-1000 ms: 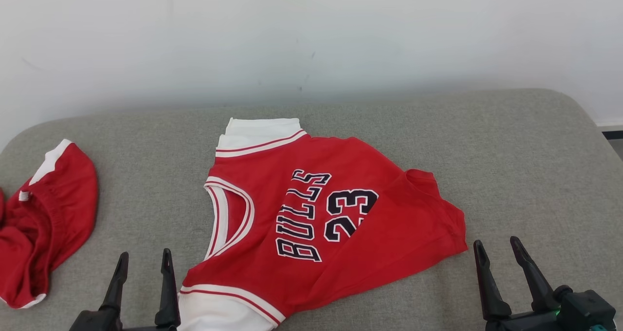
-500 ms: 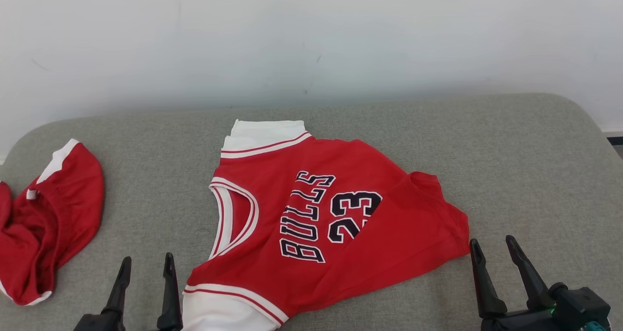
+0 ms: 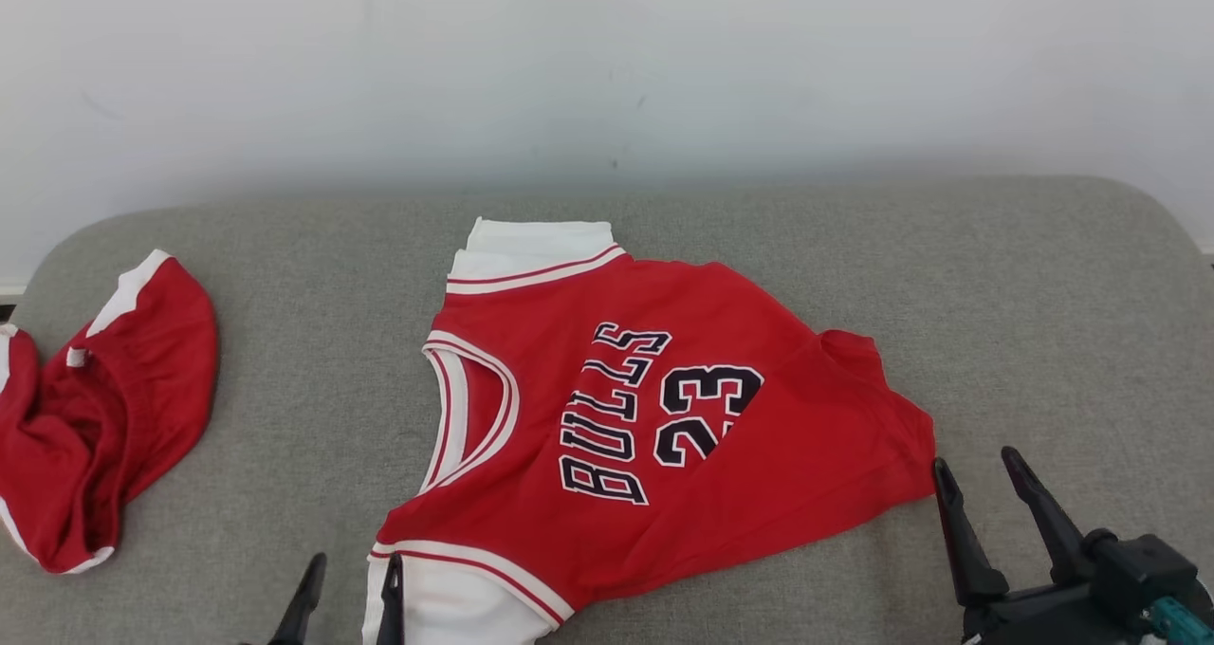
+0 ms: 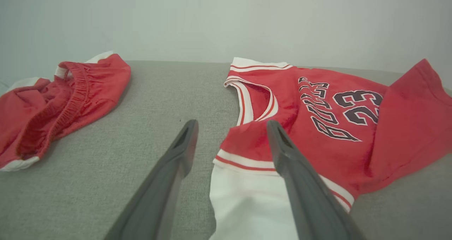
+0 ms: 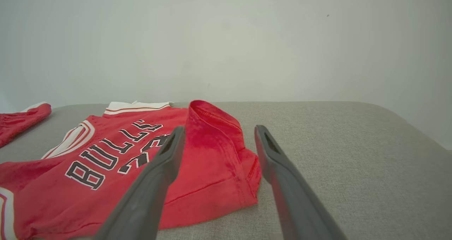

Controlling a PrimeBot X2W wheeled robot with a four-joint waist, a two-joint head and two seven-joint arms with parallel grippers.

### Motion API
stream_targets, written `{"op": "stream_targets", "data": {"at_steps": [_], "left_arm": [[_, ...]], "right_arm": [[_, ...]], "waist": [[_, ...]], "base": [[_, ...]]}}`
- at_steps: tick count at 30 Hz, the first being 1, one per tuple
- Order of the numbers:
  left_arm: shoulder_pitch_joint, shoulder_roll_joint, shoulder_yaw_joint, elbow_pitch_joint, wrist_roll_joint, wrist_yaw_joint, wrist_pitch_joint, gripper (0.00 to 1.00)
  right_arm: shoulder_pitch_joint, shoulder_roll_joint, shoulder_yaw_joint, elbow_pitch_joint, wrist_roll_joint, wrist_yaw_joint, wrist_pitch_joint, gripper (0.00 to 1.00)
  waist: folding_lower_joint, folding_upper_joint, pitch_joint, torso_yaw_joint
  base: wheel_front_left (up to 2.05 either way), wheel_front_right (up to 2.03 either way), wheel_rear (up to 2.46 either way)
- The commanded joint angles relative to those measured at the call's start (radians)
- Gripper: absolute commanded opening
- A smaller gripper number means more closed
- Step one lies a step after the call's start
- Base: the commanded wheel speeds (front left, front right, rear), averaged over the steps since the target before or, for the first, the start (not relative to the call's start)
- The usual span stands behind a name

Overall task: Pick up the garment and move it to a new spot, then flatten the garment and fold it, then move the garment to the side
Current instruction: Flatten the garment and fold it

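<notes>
The garment, a red "BULLS 23" jersey [image 3: 778, 474] with white-trimmed sleeves, lies spread on the grey cushion [image 3: 1043, 294], its hem corner folded over at the right. My left gripper [image 3: 356, 560] is open at the bottom edge of the head view. In the left wrist view [image 4: 232, 123] one finger hangs over bare cushion and the other over the near white sleeve [image 4: 247, 201]. My right gripper [image 3: 974, 457] is open just off the jersey's right corner. In the right wrist view [image 5: 219, 127] its fingers frame that folded corner [image 5: 215, 151]. Neither holds anything.
A crumpled pair of red shorts [image 3: 104, 417] with white trim lies at the cushion's left end [image 4: 60, 102]. A pale wall [image 3: 607, 76] rises behind the cushion. Bare grey cushion stretches to the right of the jersey [image 5: 353, 144].
The head camera has shifted, sliding the whole scene a little to the right. My left gripper has dropped lower in the picture and come closer to the jersey's near white sleeve.
</notes>
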Motion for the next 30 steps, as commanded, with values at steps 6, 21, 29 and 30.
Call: {"op": "stream_targets", "data": {"at_steps": [6, 21, 29, 30], "left_arm": [[0.005, 0.01, -0.02, 0.101, 0.01, -0.026, -0.001, 1.0], [-0.078, 0.01, -0.051, 0.245, 0.006, -0.049, -0.001, 1.0], [-0.125, 0.005, -0.067, 0.283, 0.003, -0.055, -0.001, 1.0], [-0.13, 0.004, -0.07, 0.287, 0.002, -0.056, -0.001, 1.0]], "right_arm": [[-0.086, -0.096, 0.06, 0.11, 0.03, -0.003, 0.0, 1.0], [-0.292, -0.244, 0.301, 0.346, 0.147, -0.003, 0.0, 1.0], [-0.374, -0.281, 0.428, 0.407, 0.222, -0.003, 0.0, 1.0], [-0.382, -0.283, 0.44, 0.415, 0.231, -0.003, 0.0, 1.0]], "waist": [[0.0001, 0.0, 0.042, 0.026], [0.0001, 0.0, 0.121, 0.053], [0.0001, 0.0, 0.152, 0.074], [0.0001, 0.0, 0.154, 0.076]], "base": [[0.0, 0.0, 0.0], [0.0, 0.0, 0.0], [0.0, 0.0, 0.0], [0.0, 0.0, 0.0]]}}
